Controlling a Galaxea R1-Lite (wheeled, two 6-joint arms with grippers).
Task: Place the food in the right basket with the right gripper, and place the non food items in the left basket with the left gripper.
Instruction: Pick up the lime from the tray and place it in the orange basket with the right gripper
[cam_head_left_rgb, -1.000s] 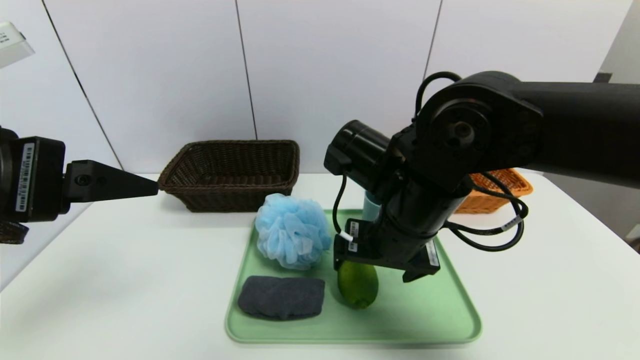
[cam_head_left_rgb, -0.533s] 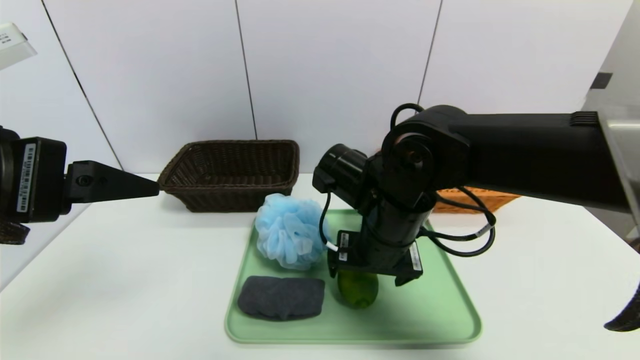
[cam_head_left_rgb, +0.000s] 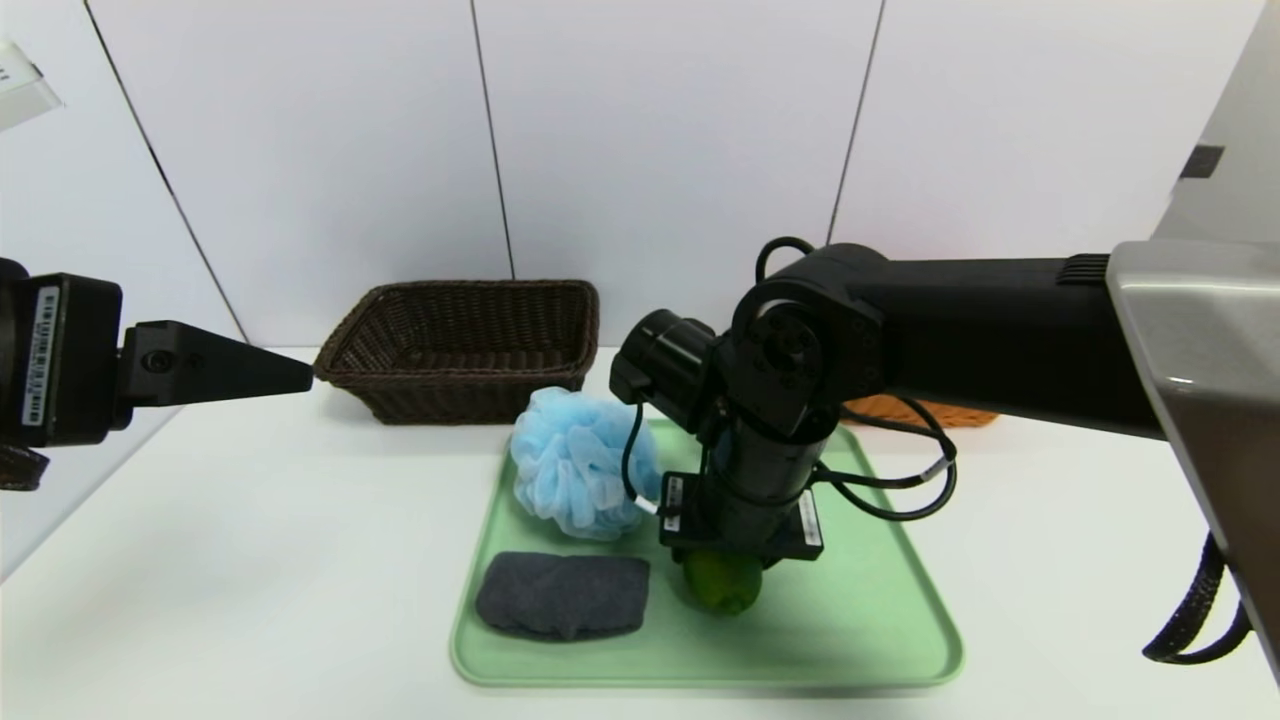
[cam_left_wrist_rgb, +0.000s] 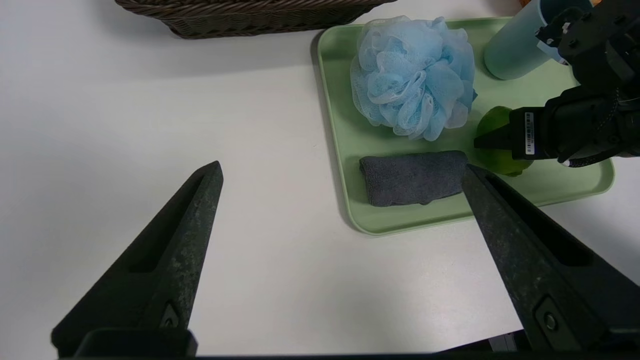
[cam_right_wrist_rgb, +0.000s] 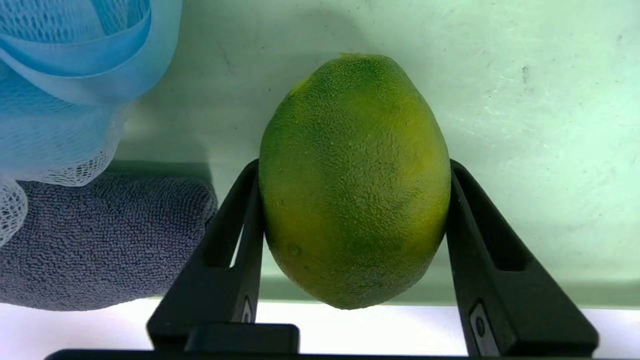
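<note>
The green fruit lies on the light-green tray, and my right gripper comes down on it from above. In the right wrist view both fingers press the sides of the fruit, so the right gripper is shut on it. A blue bath puff and a folded grey towel lie on the tray's left half. The teal cup stands behind the right arm. My left gripper hangs open over the table's left side, near the brown left basket. Only a sliver of the orange right basket shows.
The white table stretches bare to the left of the tray and in front of it. A white panelled wall stands behind the baskets. The right arm's cable loops over the tray's right side.
My right arm has come down over the fruit, and its fingers have shut against the fruit's sides. The left arm has stayed where it was.
</note>
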